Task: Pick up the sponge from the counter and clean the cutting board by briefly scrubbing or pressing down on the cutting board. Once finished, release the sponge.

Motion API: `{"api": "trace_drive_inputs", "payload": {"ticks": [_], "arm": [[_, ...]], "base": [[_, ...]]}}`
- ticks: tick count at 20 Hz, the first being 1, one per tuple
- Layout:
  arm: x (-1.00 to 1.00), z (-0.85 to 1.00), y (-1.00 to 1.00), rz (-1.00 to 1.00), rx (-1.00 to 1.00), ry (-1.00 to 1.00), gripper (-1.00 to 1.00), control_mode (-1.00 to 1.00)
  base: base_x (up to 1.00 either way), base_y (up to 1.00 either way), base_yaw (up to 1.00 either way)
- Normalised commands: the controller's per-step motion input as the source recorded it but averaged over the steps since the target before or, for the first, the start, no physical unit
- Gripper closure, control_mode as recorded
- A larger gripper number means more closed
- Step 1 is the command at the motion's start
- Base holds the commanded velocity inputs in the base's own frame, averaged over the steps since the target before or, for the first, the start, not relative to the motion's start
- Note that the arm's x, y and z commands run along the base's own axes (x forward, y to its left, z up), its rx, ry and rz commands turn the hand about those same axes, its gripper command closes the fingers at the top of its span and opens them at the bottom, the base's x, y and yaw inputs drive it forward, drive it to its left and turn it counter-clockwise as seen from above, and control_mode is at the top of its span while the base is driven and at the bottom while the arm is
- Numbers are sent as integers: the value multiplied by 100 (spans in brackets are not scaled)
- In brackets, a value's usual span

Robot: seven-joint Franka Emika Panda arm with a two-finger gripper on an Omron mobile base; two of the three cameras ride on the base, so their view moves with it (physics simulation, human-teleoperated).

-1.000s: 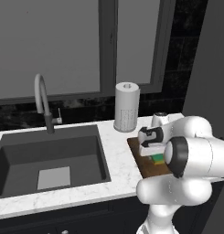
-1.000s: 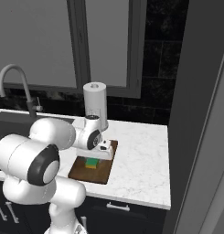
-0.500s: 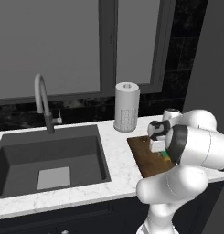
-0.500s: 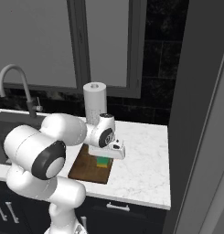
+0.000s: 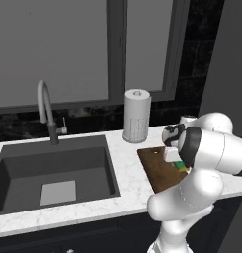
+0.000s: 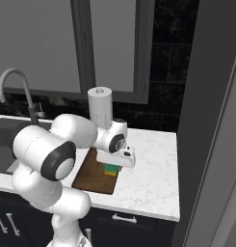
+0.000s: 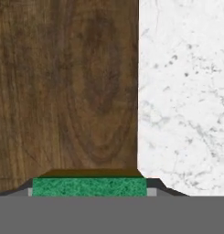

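Observation:
The dark brown cutting board (image 6: 90, 174) lies on the white marble counter (image 6: 148, 173), right of the sink. My gripper (image 6: 112, 164) points down over the board's right edge, shut on the green-and-yellow sponge (image 6: 111, 169), which sits low against the wood. In the hand view the sponge (image 7: 88, 186) spans the gap between my two fingertips (image 7: 152, 191), with the cutting board (image 7: 67, 91) beyond it and the counter (image 7: 182, 91) to its right. From the left base view, the sponge (image 5: 181, 165) peeks out beside the arm on the cutting board (image 5: 159, 173).
A paper towel roll (image 5: 137, 115) stands upright just behind the board. The dark sink (image 5: 53, 173) with its curved faucet (image 5: 46, 111) is to the left. A dark tall panel (image 6: 211, 120) rises at the counter's right end.
The gripper slid right across the board with the sponge, from the board's middle to its right edge, mostly in the first half second. The arm's elbow swung right with it.

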Motion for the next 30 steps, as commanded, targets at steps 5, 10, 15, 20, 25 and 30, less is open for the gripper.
{"api": "trace_drive_inputs", "payload": {"ticks": [5, 10, 15, 20, 25, 30], "arm": [[32, 17, 0, 0, 4, -10, 100, -100], [11, -31, 17, 0, 0, -9, 100, -100], [0, -83, 41, 0, -5, -6, 100, -100], [4, 2, 33, 0, 1, -15, 100, -100], [22, 0, 41, 0, 0, -12, 100, -100], [43, -52, 52, 0, 0, -1, 100, -100]], "base": [[0, 0, 0], [0, 0, 0], [0, 0, 0], [0, 0, 0], [0, 0, 0], [0, 0, 0]]}}
